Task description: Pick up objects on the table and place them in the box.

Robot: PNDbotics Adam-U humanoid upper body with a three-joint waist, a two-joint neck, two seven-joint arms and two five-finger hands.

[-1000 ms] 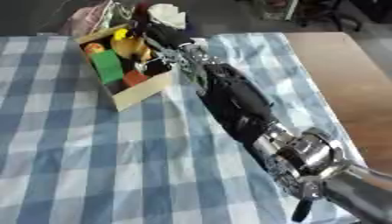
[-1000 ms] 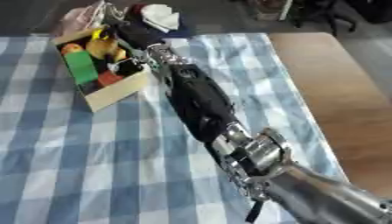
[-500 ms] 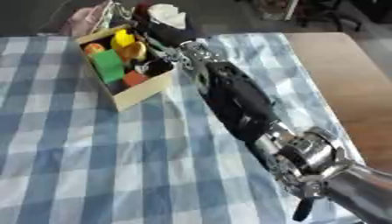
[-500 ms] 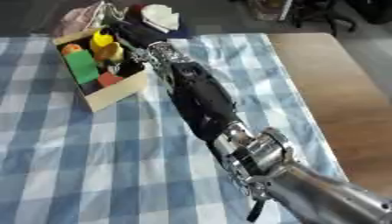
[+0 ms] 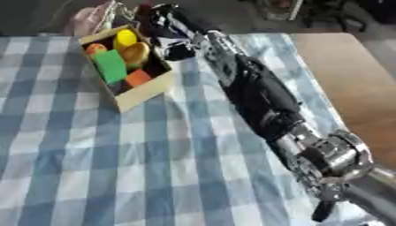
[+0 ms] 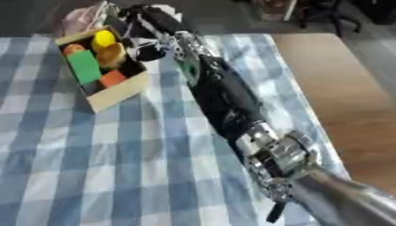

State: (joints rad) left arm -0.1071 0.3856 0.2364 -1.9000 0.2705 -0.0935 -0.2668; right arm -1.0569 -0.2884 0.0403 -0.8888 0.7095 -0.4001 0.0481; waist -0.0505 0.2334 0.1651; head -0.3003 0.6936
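Right hand (image 5: 172, 33) beside the box (image 5: 143, 95); finger state cannot be told. Advise withdrawing clear of the rim.

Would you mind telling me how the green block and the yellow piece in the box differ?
The green block is flat-sided and the larger of the two; the yellow piece is rounded and smaller. The green block lies mid-box, the yellow piece toward the far end. Both sit inside the box.
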